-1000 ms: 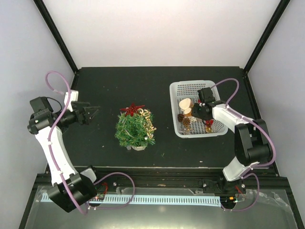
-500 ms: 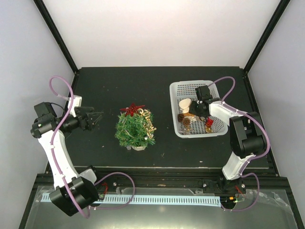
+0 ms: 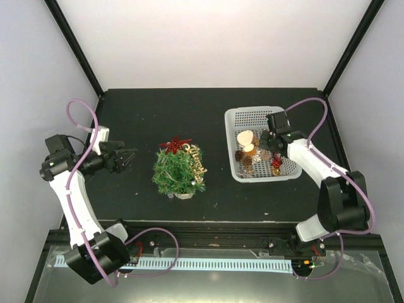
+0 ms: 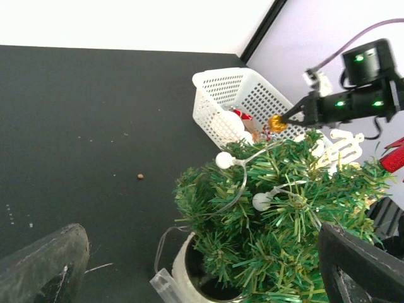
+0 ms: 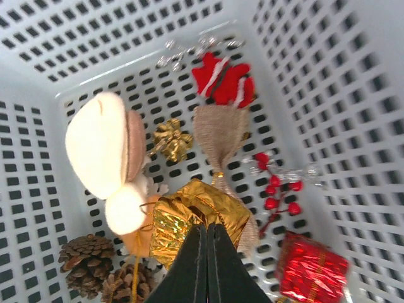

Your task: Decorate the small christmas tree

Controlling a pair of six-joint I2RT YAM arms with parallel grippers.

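The left fingers stand wide apart, one at each lower corner of the left wrist view, and hold nothing; the tree shows ahead in the gap. From above, the left gripper hangs over the dark table, pointing right at the tree, near it but not touching.

The tree stands on its pale base near the middle of the table, between the left gripper and the basket, apart from both. It carries a red star at its top, gold lettering on its right side and white beads on a thin wire among the needles.

The basket, white mesh, sits on the table right of the tree. In it lie a cream plush piece, pine cones, a small gold star, a burlap bow, a red and white piece, red berries and a red box.

The right gripper reaches down over the basket. Its fingers are pressed together with no gap, and their tips lie against the gold box's near edge. In the left wrist view a gold bit shows right at their tips. They pinch its foil and hold the box lifted.
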